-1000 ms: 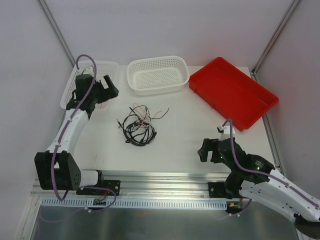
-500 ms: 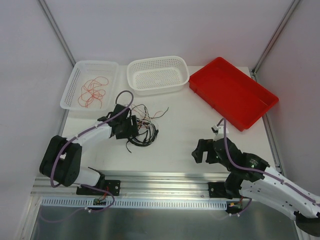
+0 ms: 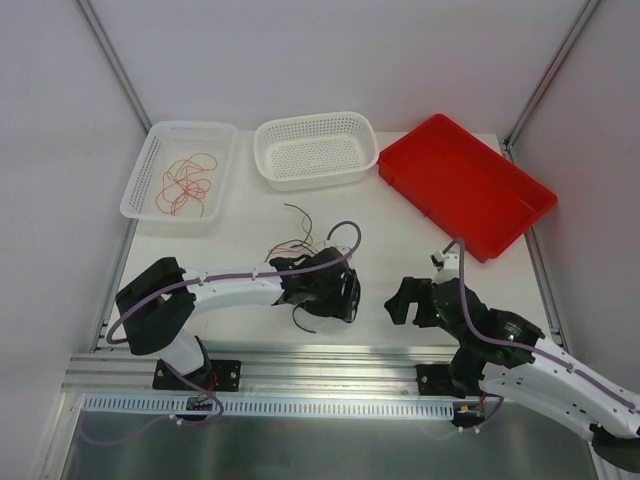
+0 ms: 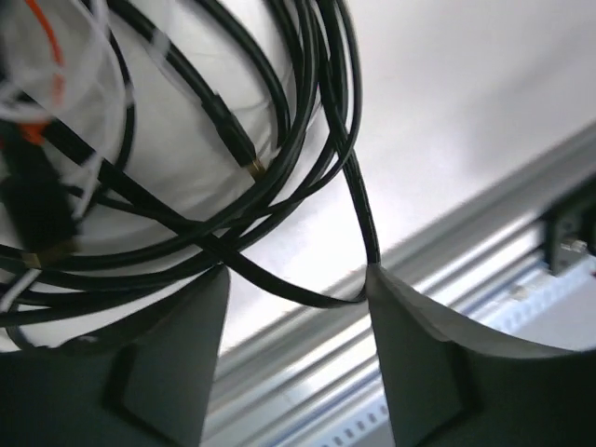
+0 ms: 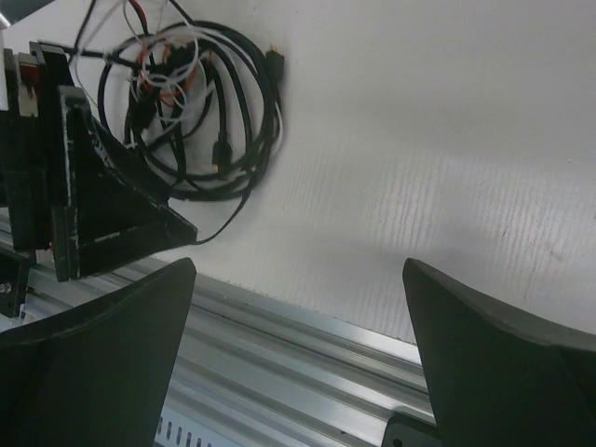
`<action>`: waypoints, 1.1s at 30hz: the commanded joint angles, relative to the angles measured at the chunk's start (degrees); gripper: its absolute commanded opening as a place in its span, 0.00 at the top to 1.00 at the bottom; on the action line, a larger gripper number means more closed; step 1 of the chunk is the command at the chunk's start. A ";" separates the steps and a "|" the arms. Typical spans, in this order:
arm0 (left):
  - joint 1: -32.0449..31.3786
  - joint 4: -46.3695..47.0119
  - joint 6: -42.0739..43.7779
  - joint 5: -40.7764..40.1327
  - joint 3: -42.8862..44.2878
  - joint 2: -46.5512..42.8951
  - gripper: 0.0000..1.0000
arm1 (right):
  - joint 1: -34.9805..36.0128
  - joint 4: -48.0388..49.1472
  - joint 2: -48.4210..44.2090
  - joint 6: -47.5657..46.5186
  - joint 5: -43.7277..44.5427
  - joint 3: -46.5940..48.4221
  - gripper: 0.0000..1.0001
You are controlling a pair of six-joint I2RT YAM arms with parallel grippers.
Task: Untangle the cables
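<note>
The cables (image 3: 296, 246) lie as a tangle of black cords with thin white and red-orange wires at the table's front centre, largely hidden under my left gripper (image 3: 330, 295). In the left wrist view the left gripper (image 4: 298, 279) is open, and a black cord loop (image 4: 279, 140) runs across between its fingertips. White and orange wires (image 4: 47, 56) show at the top left. My right gripper (image 3: 405, 300) is open and empty just right of the tangle. The right wrist view shows it (image 5: 298, 265) wide open, with the tangle (image 5: 196, 112) ahead to its left. A separate red-orange wire (image 3: 185, 185) lies in the left basket (image 3: 140, 175).
A second white basket (image 3: 315, 150) stands at the back centre and a red tray (image 3: 465, 185) at the back right. The metal rail (image 3: 330, 355) runs along the near edge, close below both grippers.
My left arm swung from the left basket, leaving the red-orange wire there, to the tangle, then swept right and forward, and the tangle moved with it. The right arm barely moved.
</note>
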 commanded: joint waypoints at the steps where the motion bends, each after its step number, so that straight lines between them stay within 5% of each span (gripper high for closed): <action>1: -1.66 0.97 -2.58 1.68 3.36 -2.16 0.37 | 0.27 -1.61 -2.36 1.74 3.63 0.15 0.01; 5: -1.49 -0.43 0.40 -3.85 2.66 -9.72 0.18 | 0.27 -2.76 -5.00 1.65 4.95 -0.46 0.01; 10: 0.80 -6.74 12.67 -10.52 4.32 -15.43 0.13 | 0.36 -1.80 -4.48 0.08 4.43 -0.55 0.01; 18: 14.22 -12.21 30.96 -9.23 2.74 -21.33 0.22 | 0.36 3.47 0.35 -0.72 0.30 -1.69 0.01; 33: 22.95 -12.66 53.49 1.92 2.92 -14.40 0.47 | 1.24 8.31 6.68 -0.37 -0.76 -1.69 0.01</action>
